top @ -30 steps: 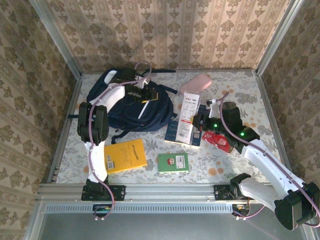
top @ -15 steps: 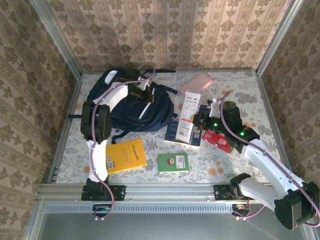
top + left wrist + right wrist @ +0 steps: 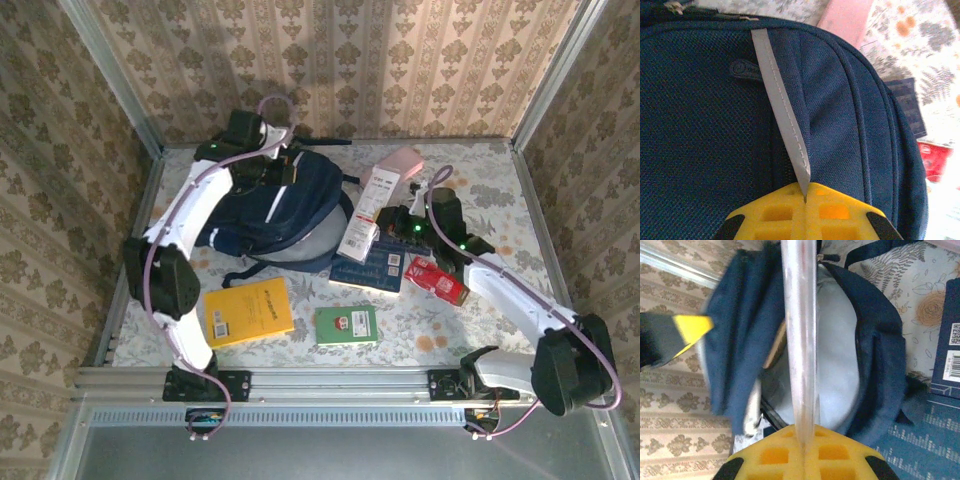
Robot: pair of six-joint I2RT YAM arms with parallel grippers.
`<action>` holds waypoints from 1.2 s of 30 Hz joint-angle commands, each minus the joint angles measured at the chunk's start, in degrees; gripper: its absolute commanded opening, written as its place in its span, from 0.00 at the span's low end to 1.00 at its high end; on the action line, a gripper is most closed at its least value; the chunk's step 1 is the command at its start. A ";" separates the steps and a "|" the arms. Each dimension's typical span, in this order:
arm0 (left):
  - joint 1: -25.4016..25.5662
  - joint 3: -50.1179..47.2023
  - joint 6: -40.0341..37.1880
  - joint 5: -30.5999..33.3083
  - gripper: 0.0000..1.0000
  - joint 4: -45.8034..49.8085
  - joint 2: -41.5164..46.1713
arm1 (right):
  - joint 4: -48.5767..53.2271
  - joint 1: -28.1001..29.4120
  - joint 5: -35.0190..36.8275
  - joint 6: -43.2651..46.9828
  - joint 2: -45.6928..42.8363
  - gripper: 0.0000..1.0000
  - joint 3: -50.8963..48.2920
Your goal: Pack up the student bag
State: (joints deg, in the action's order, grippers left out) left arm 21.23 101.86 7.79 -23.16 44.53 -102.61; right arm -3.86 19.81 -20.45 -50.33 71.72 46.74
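The student bag (image 3: 290,205), navy, lies at the table's back left with its front panel raised and a pale grey lining (image 3: 305,245) showing beneath. My left gripper (image 3: 287,172) is shut on the bag's thin grey-white stripe (image 3: 782,105), pinched between the yellow pads (image 3: 837,212). My right gripper (image 3: 383,222) is shut on a flat white and red booklet (image 3: 362,212), held just right of the bag. In the right wrist view the booklet (image 3: 800,340) is edge-on in front of the bag's open mouth (image 3: 840,365).
A yellow book (image 3: 248,310) and a green book (image 3: 346,324) lie near the front. A dark blue book (image 3: 372,265), a red pack (image 3: 438,280) and a pink case (image 3: 392,168) lie right of the bag. Patterned walls enclose the table.
My left gripper closed on the bag's stripe and pulled the front panel up and back, opening the bag. My right arm carried the white booklet left toward the opening.
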 commanded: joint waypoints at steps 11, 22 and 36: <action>1.87 1.03 -0.17 -11.54 0.10 2.98 1.71 | -39.88 2.86 -8.50 -31.85 28.18 0.00 9.32; 13.76 6.48 -4.24 8.73 0.68 15.14 3.20 | -46.95 5.88 -5.03 -38.49 26.90 0.00 7.90; 23.62 4.20 -7.00 28.92 0.72 17.68 -0.36 | -49.03 6.42 -4.58 -39.93 27.44 0.00 7.52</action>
State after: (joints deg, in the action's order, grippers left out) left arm 44.40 107.20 2.22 0.05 61.56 -101.62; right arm -44.58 25.47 -25.26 -88.12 102.08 53.84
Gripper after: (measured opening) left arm 0.720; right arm 0.067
